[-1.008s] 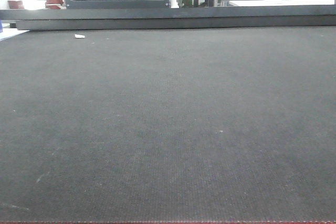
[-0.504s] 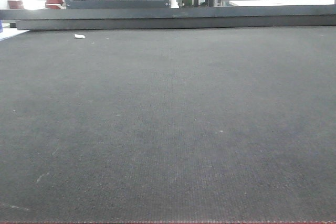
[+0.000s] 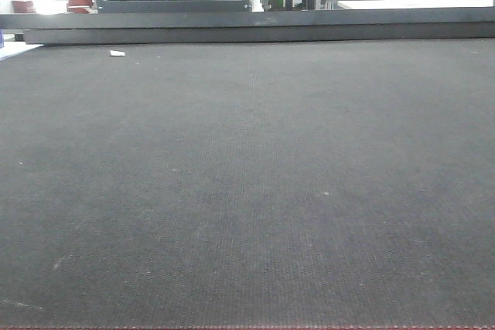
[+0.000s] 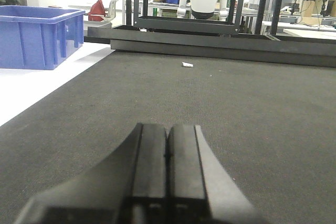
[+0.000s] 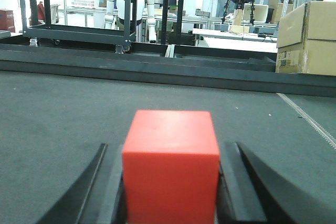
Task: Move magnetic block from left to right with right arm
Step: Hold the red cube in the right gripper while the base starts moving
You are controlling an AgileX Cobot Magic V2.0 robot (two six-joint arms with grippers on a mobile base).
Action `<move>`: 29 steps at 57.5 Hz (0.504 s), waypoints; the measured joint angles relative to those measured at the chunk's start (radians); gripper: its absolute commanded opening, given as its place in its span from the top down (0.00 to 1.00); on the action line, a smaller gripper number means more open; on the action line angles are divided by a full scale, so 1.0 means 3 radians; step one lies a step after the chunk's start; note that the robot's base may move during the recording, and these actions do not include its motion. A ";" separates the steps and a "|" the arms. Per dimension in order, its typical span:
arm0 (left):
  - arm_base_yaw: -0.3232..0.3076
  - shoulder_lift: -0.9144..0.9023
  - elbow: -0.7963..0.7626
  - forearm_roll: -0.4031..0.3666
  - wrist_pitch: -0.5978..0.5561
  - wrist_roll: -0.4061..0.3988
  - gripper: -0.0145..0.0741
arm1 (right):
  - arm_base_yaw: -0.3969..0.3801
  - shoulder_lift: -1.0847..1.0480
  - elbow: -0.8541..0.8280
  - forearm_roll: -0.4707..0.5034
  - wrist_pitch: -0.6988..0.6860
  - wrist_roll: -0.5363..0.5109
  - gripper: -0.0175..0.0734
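Note:
The magnetic block point(image 5: 170, 166), a small red cube, fills the bottom centre of the right wrist view. My right gripper point(image 5: 170, 149) is shut on it, with a dark finger pressed against each side of the cube, high over the dark mat point(image 5: 63, 108). In the left wrist view my left gripper point(image 4: 168, 128) is shut with its two fingers pressed together and nothing between them, also well above the mat. The front-facing view shows only the mat point(image 3: 247, 191); neither arm nor the block appears there.
A blue plastic bin point(image 4: 37, 35) stands on a white surface at the far left. A small white scrap point(image 4: 187, 64) lies on the mat near the far black rail point(image 3: 247, 30). Tan cardboard boxes point(image 5: 307, 38) are stacked at the right, beyond the mat.

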 measured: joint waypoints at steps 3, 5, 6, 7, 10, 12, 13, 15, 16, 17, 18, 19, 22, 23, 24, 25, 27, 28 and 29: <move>0.0000 0.0000 0.0000 0.0000 0.0000 0.0000 0.98 | 0.0000 0.0000 0.0000 0.0000 0.0000 0.0000 0.56; 0.0000 0.0000 0.0000 0.0000 0.0000 0.0000 0.98 | 0.0000 0.0000 0.0000 0.0000 0.0000 0.0000 0.56; 0.0000 0.0000 0.0000 0.0000 0.0000 0.0000 0.98 | 0.0000 0.0000 0.0000 0.0000 0.0000 0.0000 0.56; 0.0000 0.0000 0.0000 0.0000 0.0000 0.0000 0.98 | 0.0000 0.0000 0.0000 0.0000 0.0000 0.0000 0.56; 0.0000 0.0000 0.0000 0.0000 0.0000 0.0000 0.98 | 0.0000 0.0000 0.0000 0.0000 0.0000 0.0000 0.56; 0.0000 0.0000 0.0000 0.0000 0.0000 0.0000 0.98 | 0.0000 0.0000 0.0000 0.0000 0.0000 0.0000 0.56; 0.0000 0.0000 0.0000 0.0000 0.0000 0.0000 0.98 | 0.0000 0.0000 0.0000 0.0000 0.0000 0.0000 0.56; 0.0000 0.0000 0.0000 0.0000 0.0000 0.0000 0.98 | 0.0000 0.0000 0.0000 0.0000 0.0000 0.0000 0.56; 0.0000 0.0000 0.0000 0.0000 0.0000 0.0000 0.98 | 0.0000 0.0000 0.0000 0.0000 0.0000 0.0000 0.56; 0.0000 0.0000 0.0000 0.0000 0.0000 0.0000 0.98 | 0.0000 0.0000 0.0000 0.0000 0.0000 0.0000 0.56; 0.0000 0.0000 0.0000 0.0000 0.0000 0.0000 0.98 | 0.0000 0.0000 0.0000 0.0000 0.0000 0.0000 0.56; 0.0000 0.0000 0.0000 0.0000 0.0000 0.0000 0.98 | 0.0000 0.0000 0.0000 0.0000 0.0000 0.0000 0.56; 0.0000 0.0000 0.0000 0.0000 0.0000 0.0000 0.98 | 0.0000 0.0000 0.0000 0.0000 0.0000 0.0000 0.56; 0.0000 0.0000 0.0000 0.0000 0.0000 0.0000 0.98 | 0.0000 0.0000 0.0000 0.0000 0.0000 0.0000 0.56; 0.0000 0.0000 0.0000 0.0000 0.0000 0.0000 0.98 | 0.0000 0.0000 0.0000 0.0000 0.0000 0.0000 0.56; 0.0000 0.0000 0.0000 0.0000 0.0000 0.0000 0.98 | 0.0000 0.0000 0.0000 0.0000 0.0000 0.0000 0.56; 0.0000 0.0000 0.0000 0.0000 0.0000 0.0000 0.98 | 0.0000 0.0000 0.0000 0.0000 0.0000 0.0000 0.56; 0.0000 0.0000 0.0000 0.0000 0.0000 0.0000 0.98 | 0.0000 0.0000 0.0000 0.0000 0.0000 0.0000 0.56; 0.0000 0.0000 0.0000 0.0000 0.0000 0.0000 0.98 | 0.0000 0.0000 0.0000 0.0000 0.0000 0.0000 0.56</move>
